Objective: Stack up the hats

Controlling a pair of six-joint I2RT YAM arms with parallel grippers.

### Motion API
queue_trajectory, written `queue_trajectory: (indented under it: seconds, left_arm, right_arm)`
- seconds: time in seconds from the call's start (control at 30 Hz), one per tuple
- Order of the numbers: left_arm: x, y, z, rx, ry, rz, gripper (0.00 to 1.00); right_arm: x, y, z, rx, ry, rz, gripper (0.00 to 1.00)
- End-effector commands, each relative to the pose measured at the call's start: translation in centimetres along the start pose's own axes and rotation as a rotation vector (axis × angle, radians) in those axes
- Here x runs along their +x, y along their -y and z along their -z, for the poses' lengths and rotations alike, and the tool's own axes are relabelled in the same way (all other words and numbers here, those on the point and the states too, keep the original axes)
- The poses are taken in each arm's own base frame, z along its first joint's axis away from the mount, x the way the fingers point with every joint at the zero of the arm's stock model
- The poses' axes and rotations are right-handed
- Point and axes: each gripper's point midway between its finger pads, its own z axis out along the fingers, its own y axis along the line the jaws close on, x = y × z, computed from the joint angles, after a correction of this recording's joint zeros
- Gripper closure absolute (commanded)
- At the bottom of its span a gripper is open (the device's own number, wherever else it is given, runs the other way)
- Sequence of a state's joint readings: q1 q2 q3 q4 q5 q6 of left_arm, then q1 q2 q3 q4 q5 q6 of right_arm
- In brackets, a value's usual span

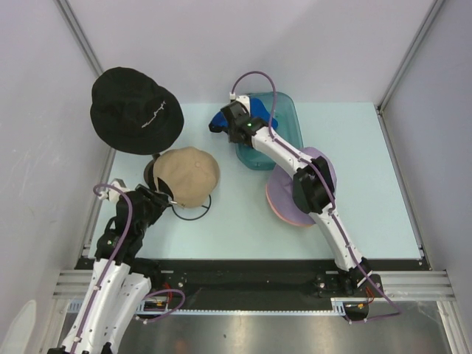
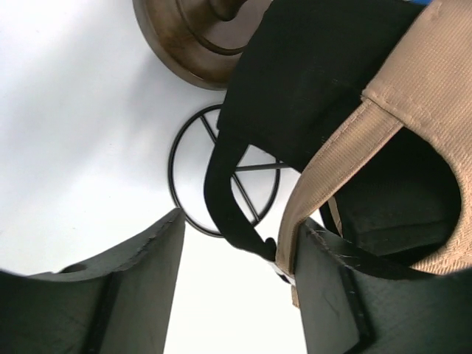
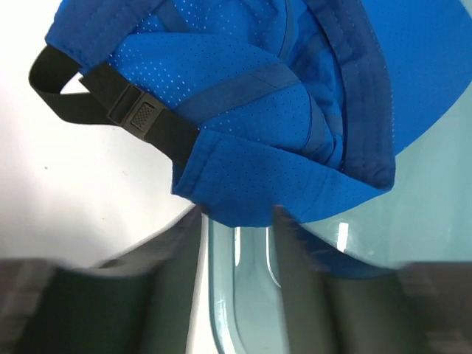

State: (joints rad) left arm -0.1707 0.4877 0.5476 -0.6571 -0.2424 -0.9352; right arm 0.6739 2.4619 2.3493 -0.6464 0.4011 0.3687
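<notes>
We saw left end effector (image 2: 237, 221) open by tan cap (image 1: 188, 175), right end effector (image 3: 237, 212) part-open at blue cap (image 3: 243, 96), empty. Grasp seemed pending; next: pinch its rim.

A pale mint table (image 1: 369, 192) sits between plain pale walls (image 1: 44, 110). A translucent teal tray (image 1: 289, 122) stands at its far middle. Near the left edge a black wire ring with crossed spokes (image 2: 234, 171) lies flat, just beside a round brown wooden base (image 2: 184, 44)

Bucket hat (image 1: 136, 110) lies far left, left cap (image 1: 188, 175) before it, right cap (image 1: 219, 119) on tray (image 1: 287, 122).
</notes>
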Motion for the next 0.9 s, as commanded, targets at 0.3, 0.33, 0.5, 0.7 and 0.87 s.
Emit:
queue_trajectory:
  seconds: [0.3, 0.33, 0.5, 0.7, 0.87]
  left_arm:
    - [0.3, 1.2, -3.0, 0.05, -0.014, -0.142, 0.51]
    - [0.4, 1.3, -3.3, 0.049, -0.017, -0.151, 0.53]
    - [0.4, 2.7, -4.7, 0.098, -0.024, -0.19, 0.64]
    - [1.5, 4.0, -6.1, 0.173, -0.072, -0.287, 0.74]
    - [3.1, 5.6, -6.7, 0.276, -0.145, -0.345, 0.76]
  right_arm:
    - [-5.8, 1.8, 3.1, 0.018, 0.131, -0.036, 1.0]
    - [-6.1, 1.7, 3.4, 0.007, 0.141, -0.037, 1.0]
    - [-9.1, 2.9, 7.1, -0.023, 0.22, -0.037, 1.0]
    - [-10.2, 4.4, 10.2, -0.032, 0.26, -0.044, 1.0]
    - [-11.8, 5.3, 13.3, -0.042, 0.312, -0.06, 1.0]
